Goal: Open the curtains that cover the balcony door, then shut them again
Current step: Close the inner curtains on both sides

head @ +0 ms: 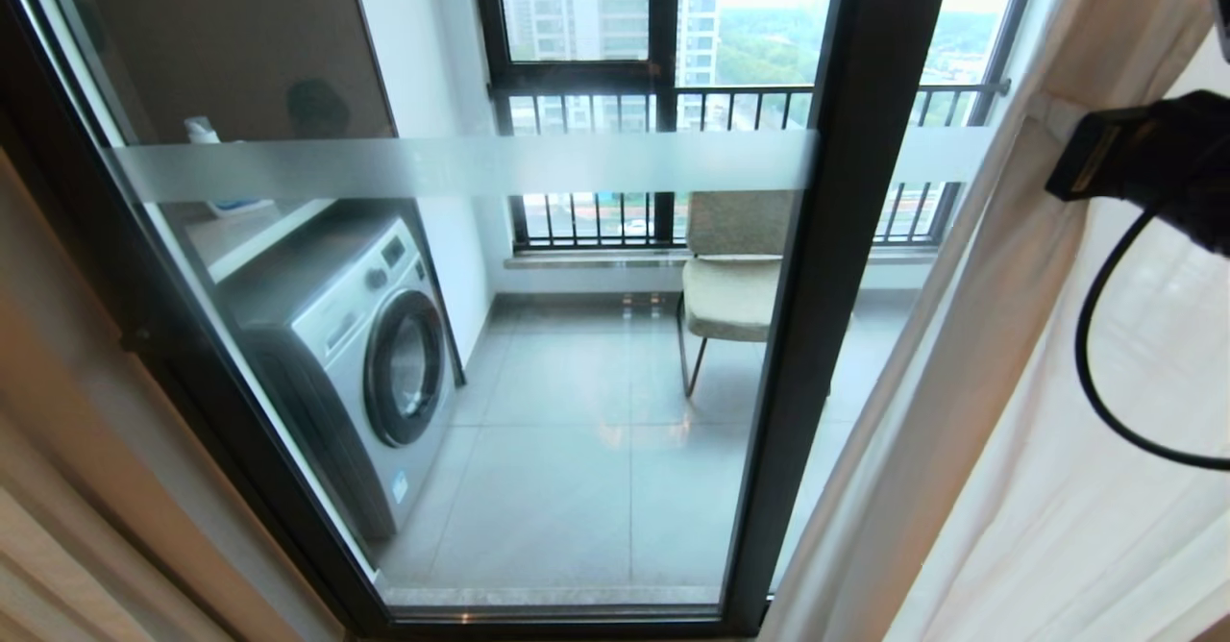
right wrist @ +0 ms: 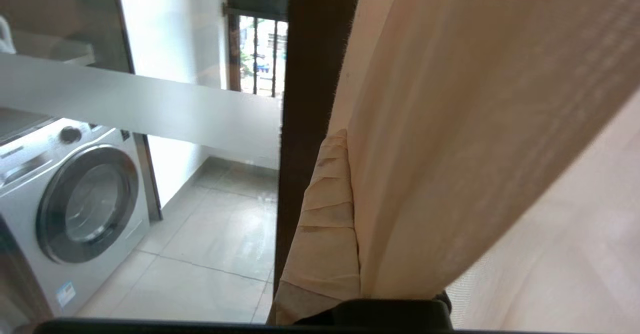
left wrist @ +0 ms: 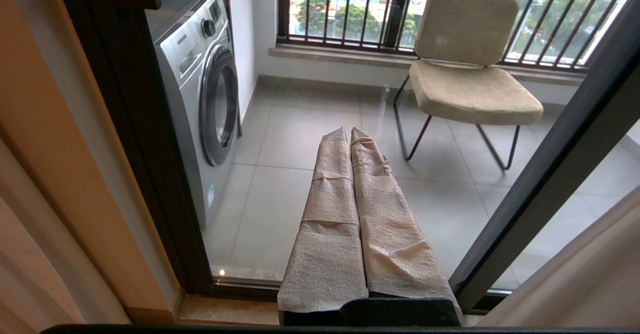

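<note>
Curtains [head: 1009, 411] gathered rightward; right pincer [right wrist: 350, 214] closed against their edge.

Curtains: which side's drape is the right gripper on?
The right-hand curtain by the dark door frame; right gripper is shut on its edge. The left one hangs untouched.

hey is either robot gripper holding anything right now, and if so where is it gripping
The right gripper is shut on the curtain, gripping its edge beside the balcony door frame. The left gripper is shut and holds nothing.
</note>
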